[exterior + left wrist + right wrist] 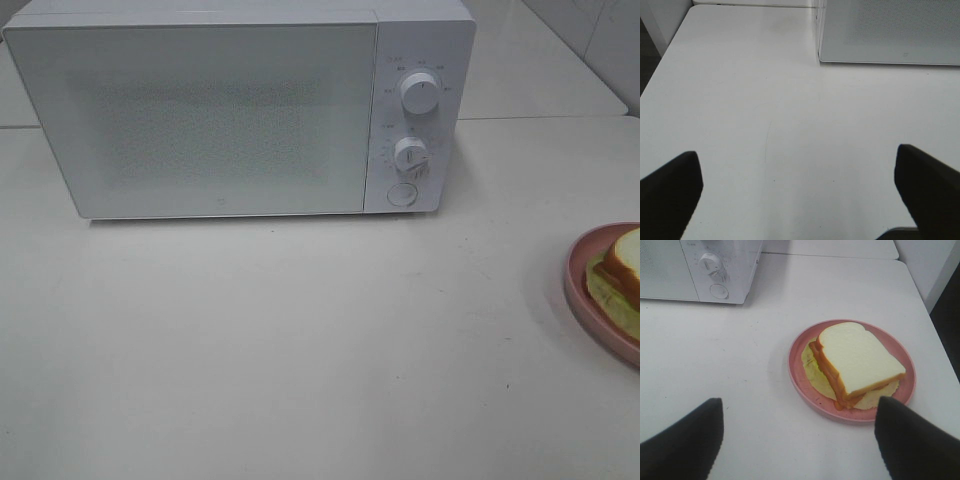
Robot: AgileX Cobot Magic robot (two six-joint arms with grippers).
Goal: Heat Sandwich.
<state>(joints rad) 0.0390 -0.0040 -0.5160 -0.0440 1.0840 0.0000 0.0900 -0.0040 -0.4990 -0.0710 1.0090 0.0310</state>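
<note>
The sandwich (857, 362), white bread with tan crusts and a yellow-green filling, lies on a round pink plate (799, 371); the exterior high view shows the sandwich (622, 268) and the plate (577, 280) cut off at the view's right edge. The white microwave (200, 115) stands at the back with its door shut. My right gripper (800, 407) hovers open just short of the plate, nothing between its fingers. Over bare table to the left of the microwave's front corner (821, 55), my left gripper (797, 165) is also open and empty. Neither gripper shows in the exterior high view.
The microwave's panel carries two dials (420, 92) (410, 154) and a round button (401, 194). White tabletop (300, 340) stretches in front of the microwave. The table's left edge (660, 65) and right edge (932, 325) drop off beside the grippers.
</note>
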